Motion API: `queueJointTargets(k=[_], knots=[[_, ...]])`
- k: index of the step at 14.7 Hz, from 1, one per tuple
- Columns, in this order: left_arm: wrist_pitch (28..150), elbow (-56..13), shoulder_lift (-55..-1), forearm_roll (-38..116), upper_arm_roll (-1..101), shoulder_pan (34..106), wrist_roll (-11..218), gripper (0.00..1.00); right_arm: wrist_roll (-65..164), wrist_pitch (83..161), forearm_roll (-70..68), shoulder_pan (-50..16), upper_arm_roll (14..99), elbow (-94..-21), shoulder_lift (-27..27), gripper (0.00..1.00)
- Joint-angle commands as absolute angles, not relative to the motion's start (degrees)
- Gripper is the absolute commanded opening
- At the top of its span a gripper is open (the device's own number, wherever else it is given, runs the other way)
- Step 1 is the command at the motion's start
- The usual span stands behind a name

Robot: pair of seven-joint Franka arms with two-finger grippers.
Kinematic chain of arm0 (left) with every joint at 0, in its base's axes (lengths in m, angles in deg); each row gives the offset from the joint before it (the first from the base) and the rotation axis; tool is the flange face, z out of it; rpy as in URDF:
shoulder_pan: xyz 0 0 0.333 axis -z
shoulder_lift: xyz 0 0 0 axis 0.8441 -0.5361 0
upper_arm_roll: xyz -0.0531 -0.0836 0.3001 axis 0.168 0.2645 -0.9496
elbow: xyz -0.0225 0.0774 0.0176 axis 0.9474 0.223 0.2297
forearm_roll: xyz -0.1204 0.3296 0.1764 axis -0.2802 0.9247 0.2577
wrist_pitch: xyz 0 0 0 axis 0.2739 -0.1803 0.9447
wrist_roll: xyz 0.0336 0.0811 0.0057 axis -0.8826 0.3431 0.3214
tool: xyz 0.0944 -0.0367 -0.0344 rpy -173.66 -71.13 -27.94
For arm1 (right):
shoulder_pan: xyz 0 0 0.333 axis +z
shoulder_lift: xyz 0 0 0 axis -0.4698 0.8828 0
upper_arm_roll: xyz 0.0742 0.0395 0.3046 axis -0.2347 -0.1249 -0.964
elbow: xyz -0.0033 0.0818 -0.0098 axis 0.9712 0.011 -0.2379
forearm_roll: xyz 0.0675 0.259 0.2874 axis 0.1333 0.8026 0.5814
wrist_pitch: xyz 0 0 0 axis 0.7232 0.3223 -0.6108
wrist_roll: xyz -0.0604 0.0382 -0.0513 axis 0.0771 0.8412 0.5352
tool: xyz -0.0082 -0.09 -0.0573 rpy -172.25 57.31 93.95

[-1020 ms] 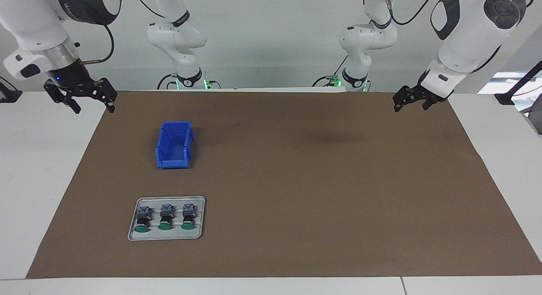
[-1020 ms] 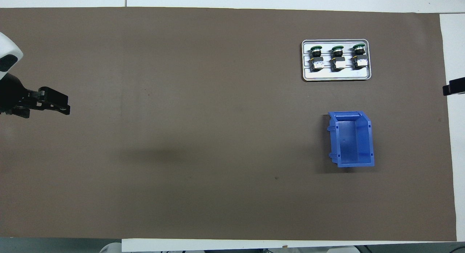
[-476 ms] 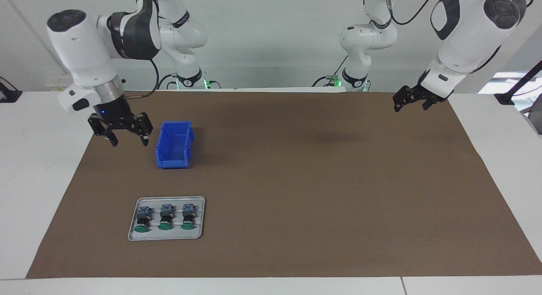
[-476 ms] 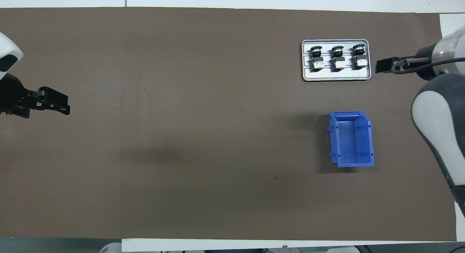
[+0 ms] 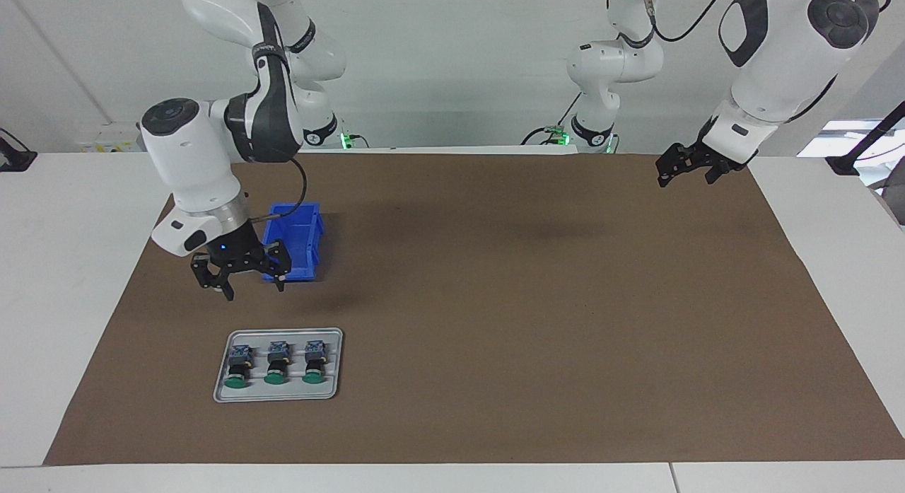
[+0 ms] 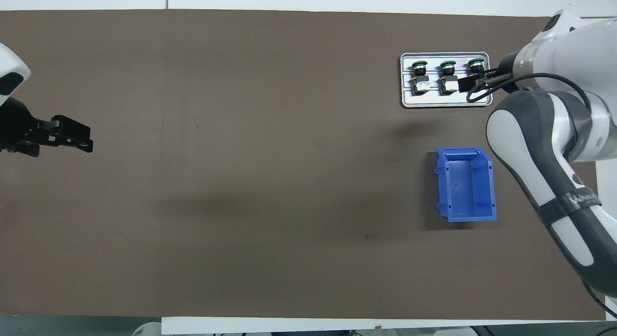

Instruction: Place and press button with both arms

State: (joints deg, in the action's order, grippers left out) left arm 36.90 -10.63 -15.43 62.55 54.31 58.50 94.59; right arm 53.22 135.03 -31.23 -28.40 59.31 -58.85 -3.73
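right gripper (image 5: 240, 279) swung in from the table's corner, now over the tray (image 5: 225, 341) | fingers spread, holding nothing | we're lining up on a button (image 5: 236, 369) | left gripper (image 5: 691, 169) waits, its fingers open

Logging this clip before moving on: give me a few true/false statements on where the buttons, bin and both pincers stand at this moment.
1. All three buttons lie in the grey tray. True.
2. The right pincer grips a button. False: it hangs open and empty, up in the air.
3. The blue bin holds a button. False: it is empty.
4. The left pincer waits at the left arm's end of the table. True.
5. The tray lies farther from the robots than the bin. True.
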Motion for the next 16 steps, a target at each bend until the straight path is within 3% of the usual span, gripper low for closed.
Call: queueJointTargets(k=[1, 13, 16], knots=[[37.18, -11.85, -14.40, 62.64, 54.61, 58.02, 93.75, 1.00, 55.34, 138.04, -30.33, -25.92, 59.00, -59.34, -2.07, 0.92], [37.36, -11.93, -14.40, 62.64, 54.61, 58.28, 93.93, 1.00, 59.83, 151.66, -30.86, -26.26, 59.08, -60.22, 7.25, 0.92], [37.36, -12.20, -14.31, 62.64, 54.61, 58.46, 94.01, 1.00, 53.52, 150.45, -30.34, -26.53, 59.00, -59.44, 7.34, 0.88]])
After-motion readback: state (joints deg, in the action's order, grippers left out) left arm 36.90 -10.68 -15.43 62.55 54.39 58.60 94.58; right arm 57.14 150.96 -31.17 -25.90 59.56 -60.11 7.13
